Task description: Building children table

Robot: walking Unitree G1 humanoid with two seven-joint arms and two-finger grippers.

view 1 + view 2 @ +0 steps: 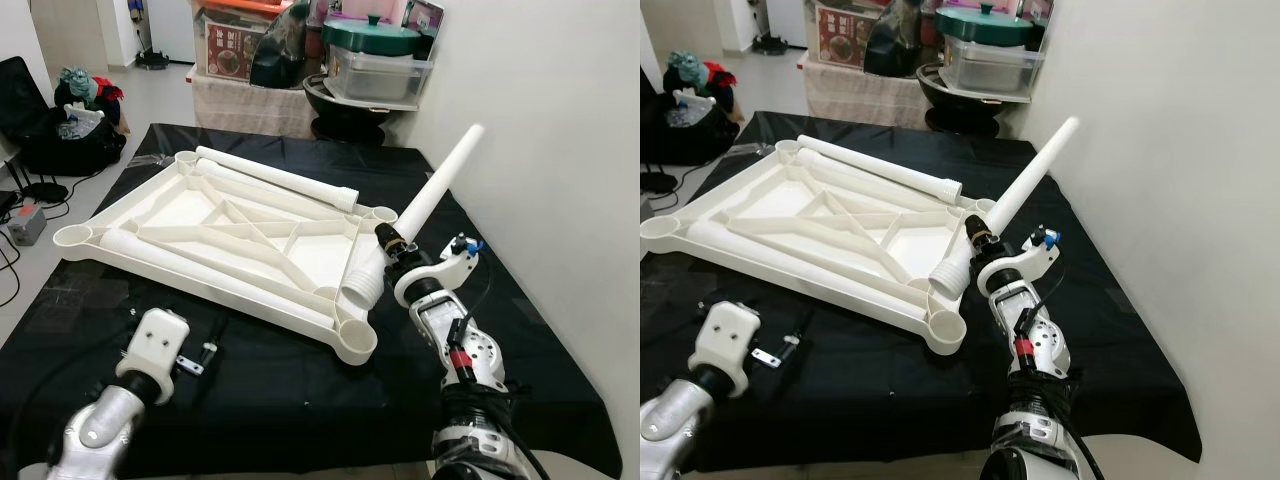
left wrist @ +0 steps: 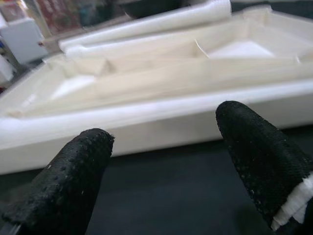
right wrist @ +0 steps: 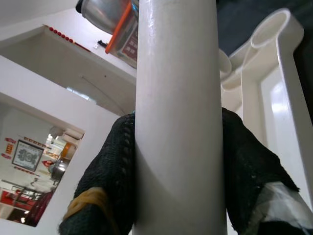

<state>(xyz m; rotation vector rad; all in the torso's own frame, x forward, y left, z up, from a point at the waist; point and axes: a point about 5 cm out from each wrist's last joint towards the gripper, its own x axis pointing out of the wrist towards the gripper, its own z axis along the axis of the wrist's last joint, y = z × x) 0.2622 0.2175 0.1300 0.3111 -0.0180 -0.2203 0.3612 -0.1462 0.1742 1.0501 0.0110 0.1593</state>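
The white plastic table top (image 1: 232,292) lies upside down on the black cloth. My right gripper (image 1: 392,243) is shut on a white table leg (image 1: 436,188), seen close in the right wrist view as leg (image 3: 176,122). The leg is tilted, its ribbed wide end (image 1: 362,288) low beside the near right corner socket (image 1: 357,341). A second leg (image 1: 275,175) lies along the top's far rim and a third (image 1: 215,262) along its near side. My left gripper (image 2: 161,166) is open and empty, low over the cloth, facing the top's near rim (image 2: 146,125).
A white wall runs close along the right. Behind the cloth stand boxes, a black basin and a green-lidded pot (image 1: 372,38). A black bag (image 1: 70,140) and a grey box (image 1: 27,225) sit on the floor at left. A small metal bracket (image 1: 190,364) is part of the left gripper.
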